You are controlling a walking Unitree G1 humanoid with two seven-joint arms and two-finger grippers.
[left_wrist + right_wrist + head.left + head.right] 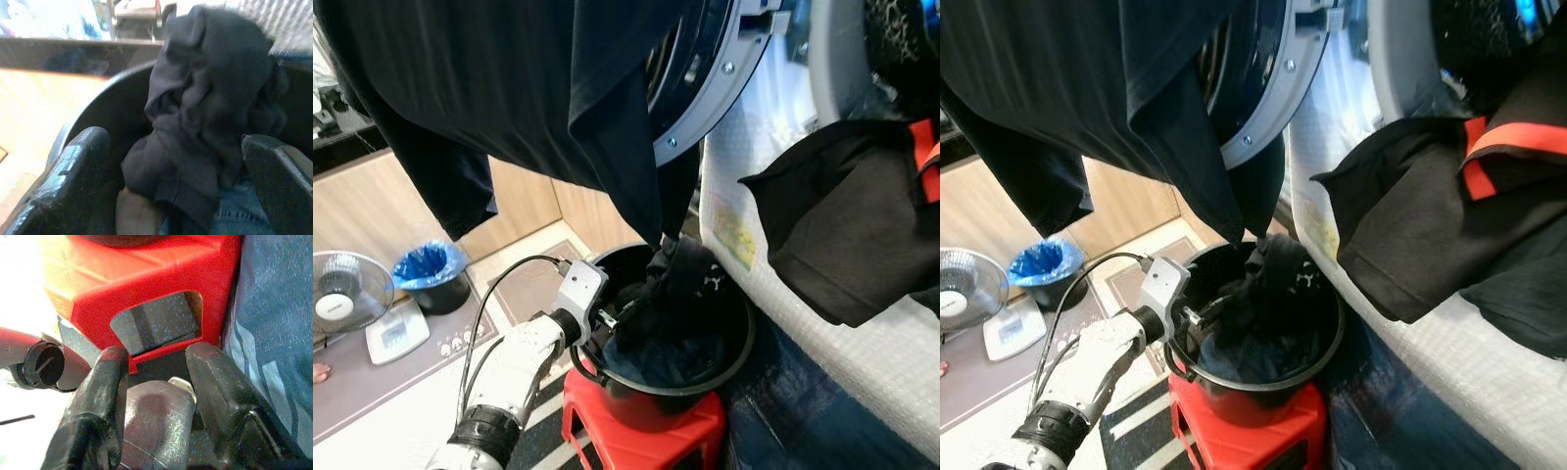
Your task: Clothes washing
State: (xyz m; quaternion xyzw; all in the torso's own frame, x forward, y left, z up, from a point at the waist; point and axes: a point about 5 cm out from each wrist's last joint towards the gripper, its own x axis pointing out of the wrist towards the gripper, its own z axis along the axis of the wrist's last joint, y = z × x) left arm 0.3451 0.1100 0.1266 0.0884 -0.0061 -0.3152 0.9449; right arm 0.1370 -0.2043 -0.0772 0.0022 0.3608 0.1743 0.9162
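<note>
A black bucket (744,338) full of dark clothes (680,284) stands on a red stool (646,441) below the washer's open door (715,88). A large dark garment (509,88) hangs from above, its tip trailing into the bucket. My left gripper (622,323) reaches over the bucket's near rim. In the left wrist view it is open (181,161), its fingers (73,181) on either side of a bunched dark garment (210,98) lying on blue denim (239,215). My right gripper (156,357) hangs low and open, with nothing held, pointing at the red stool (146,289).
A black garment with orange trim (842,225) lies over the bubble-wrapped machine (862,362) on the right. On the left floor stand a fan (347,294), a bin with a blue liner (429,269) and a white scale (396,333). Blue fabric (279,308) lies beside the stool.
</note>
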